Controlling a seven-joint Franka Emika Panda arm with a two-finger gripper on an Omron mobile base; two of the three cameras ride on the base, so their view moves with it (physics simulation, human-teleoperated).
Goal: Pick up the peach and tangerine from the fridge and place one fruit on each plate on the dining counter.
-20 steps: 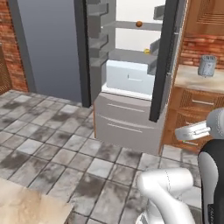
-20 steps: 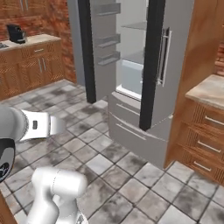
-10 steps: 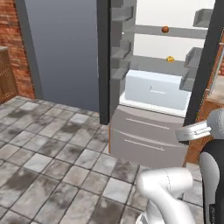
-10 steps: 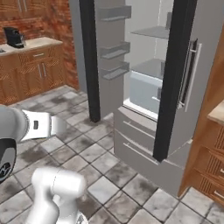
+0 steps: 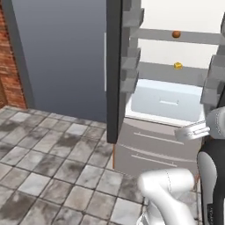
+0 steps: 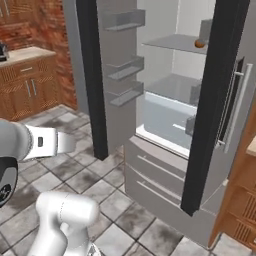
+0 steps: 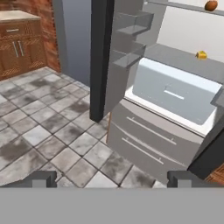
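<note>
The gripper (image 7: 112, 178) hangs spread wide and grasps nothing, its two dark fingertips (image 7: 40, 178) far apart at the bottom of the hand view, over the grey tiled floor (image 7: 39, 131) and facing the fridge (image 7: 170, 105); the fridge stands with its doors swung out, the left door (image 5: 115, 70) edge-on with grey bins (image 5: 131, 48) on its inner side, the right door (image 6: 212, 100) dark and edge-on with a long silver handle (image 6: 235, 110); inside, a round brown-orange fruit (image 5: 176, 34) sits on the upper shelf (image 5: 176, 37), also seen at (image 6: 199, 44) and (image 7: 211, 5); a smaller yellow-orange fruit (image 5: 178, 65) sits on the shelf below (image 5: 171, 72), also at (image 7: 201, 55); which is the peach and which the tangerine cannot be told; beneath that shelf is a pale crisper bin (image 7: 175, 94), and below it two grey drawers (image 7: 148, 144); wooden cabinets (image 6: 27, 82) stand against a brick wall (image 6: 52, 25) to the left.
</note>
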